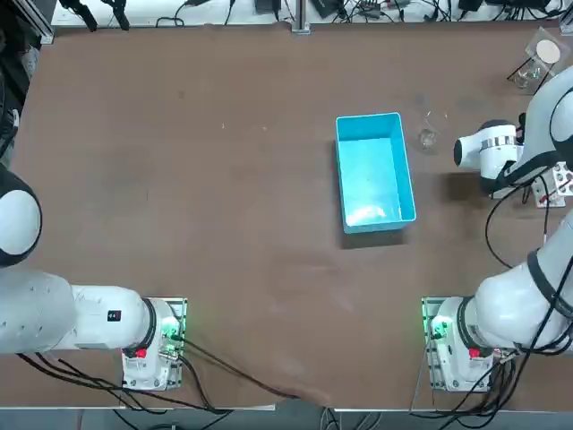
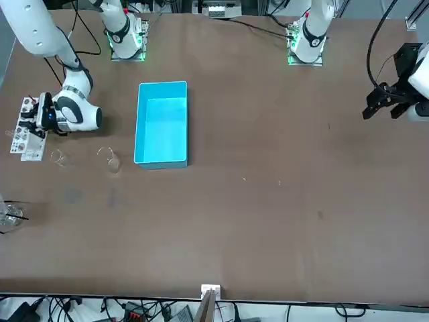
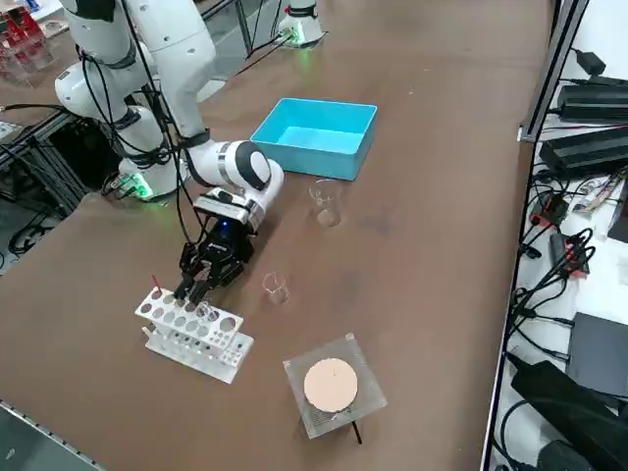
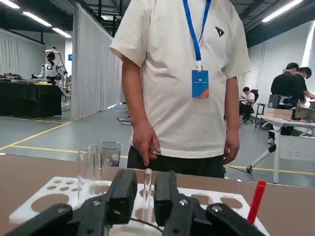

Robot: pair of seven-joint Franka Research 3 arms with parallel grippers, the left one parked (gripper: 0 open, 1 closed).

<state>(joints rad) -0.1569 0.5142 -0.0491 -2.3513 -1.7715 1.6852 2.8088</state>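
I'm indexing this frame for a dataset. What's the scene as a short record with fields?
hand: right hand, low over the test tube rack on the robot's right side of the table
nearest thing: clear test tube standing in the rack, right at the hand's tip
also in rack: red-topped stick
nearby on table: small beaker, larger beaker, blue bin, mesh square with a round pad
beyond table: person standing, lanyard on

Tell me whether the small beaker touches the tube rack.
Apart. The right side view shows bare table between the beaker and the rack, over which the right gripper hovers.
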